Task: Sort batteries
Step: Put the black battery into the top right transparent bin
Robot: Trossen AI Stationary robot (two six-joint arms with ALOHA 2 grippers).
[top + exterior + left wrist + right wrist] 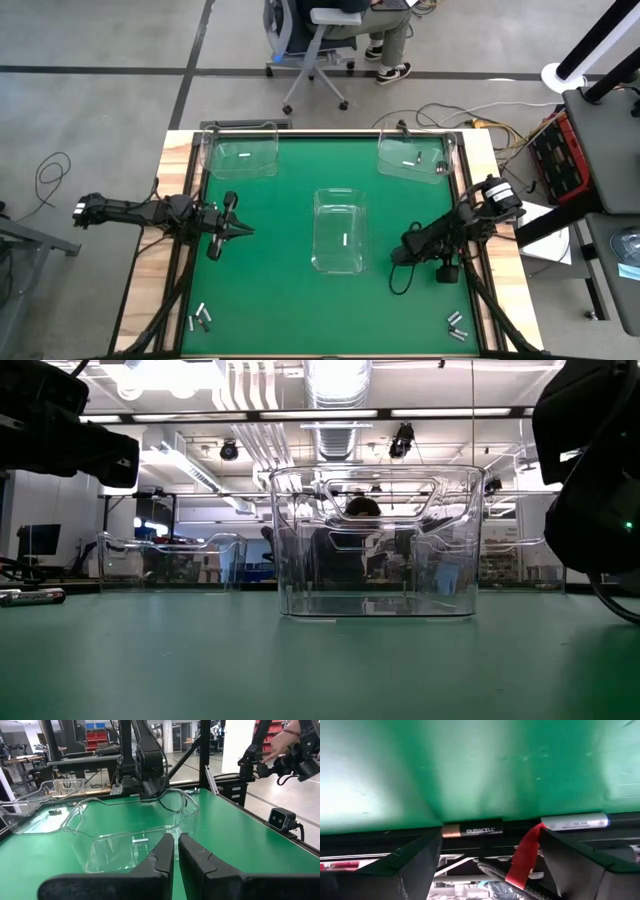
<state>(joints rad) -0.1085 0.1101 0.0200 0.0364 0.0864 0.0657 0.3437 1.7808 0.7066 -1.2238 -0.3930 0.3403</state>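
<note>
At the table's right edge I'm hovering the right gripper, fingers spread, over two batteries; pick step, nothing grasped; next I'm lowering squarely onto one; left gripper waiting, nearly closed, empty.

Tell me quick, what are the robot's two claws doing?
Left gripper: fingers shut, holding nothing.
Right gripper: fingers open, holding nothing.

Small silvery batteries lie loose at both near corners
</note>
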